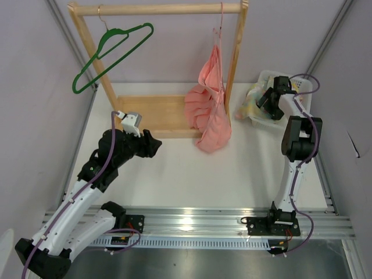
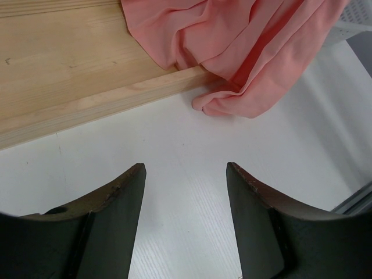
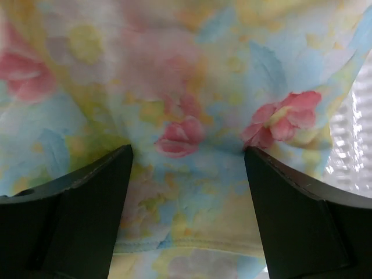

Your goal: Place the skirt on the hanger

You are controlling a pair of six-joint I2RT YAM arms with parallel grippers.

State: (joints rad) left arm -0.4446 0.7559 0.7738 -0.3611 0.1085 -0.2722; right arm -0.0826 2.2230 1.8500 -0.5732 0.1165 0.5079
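Observation:
The pastel flower-print skirt (image 1: 246, 104) lies bunched in a white basket (image 1: 303, 102) at the back right, spilling over its left rim. My right gripper (image 1: 268, 100) hangs right over it. In the right wrist view the skirt (image 3: 186, 87) fills the frame, and the right gripper (image 3: 188, 152) is open, both tips down against the cloth with a fold between them. The dark green hanger (image 1: 110, 49) hangs tilted from the wooden rail (image 1: 157, 9) at the back left. My left gripper (image 1: 156, 144) is open and holds nothing, high over the white table (image 2: 186, 168).
A salmon-pink ruffled garment (image 1: 210, 107) hangs on a thin hanger from the rail's right end, its hem draped over the rack's wooden base (image 1: 154, 113). The left wrist view shows that hem (image 2: 232, 46) and the base's edge (image 2: 70, 70) just ahead. Grey walls close in on both sides.

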